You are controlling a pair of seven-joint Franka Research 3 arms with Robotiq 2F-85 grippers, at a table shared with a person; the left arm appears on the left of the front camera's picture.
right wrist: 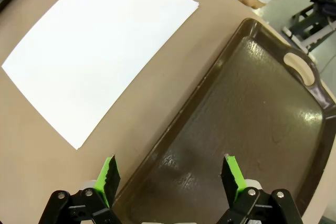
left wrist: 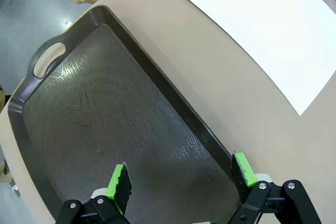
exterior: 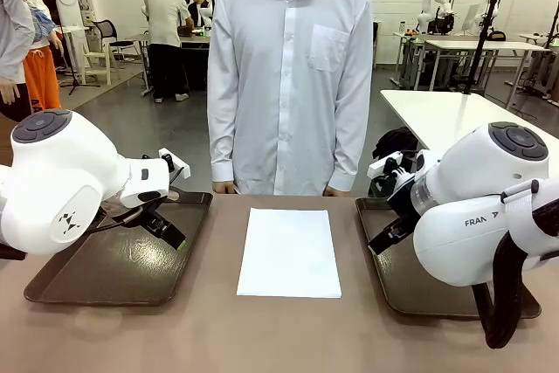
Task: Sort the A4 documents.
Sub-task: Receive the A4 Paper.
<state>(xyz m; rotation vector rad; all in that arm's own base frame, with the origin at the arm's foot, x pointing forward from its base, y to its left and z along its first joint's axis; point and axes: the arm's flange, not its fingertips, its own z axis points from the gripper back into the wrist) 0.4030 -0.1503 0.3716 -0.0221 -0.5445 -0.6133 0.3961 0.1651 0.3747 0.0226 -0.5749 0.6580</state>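
A4 documents (exterior: 289,252) lie flat on the table (exterior: 218,338) between the trays and in neither one. We judge sorting not yet begun, with every sheet left to place. Nearest us, the left gripper (left wrist: 181,174) and right gripper (right wrist: 170,174) hover wide open and empty over the left tray (exterior: 96,272) and right tray (exterior: 395,290). The long axis of the paper runs from us toward the person (exterior: 291,85), short edge facing them.

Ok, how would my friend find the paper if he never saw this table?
Find the brown table in front of the person in the white shirt. A dark left tray and right tray lie on it. The paper lies flat between them, touching neither: white and thin, where the trays are dark with raised rims.
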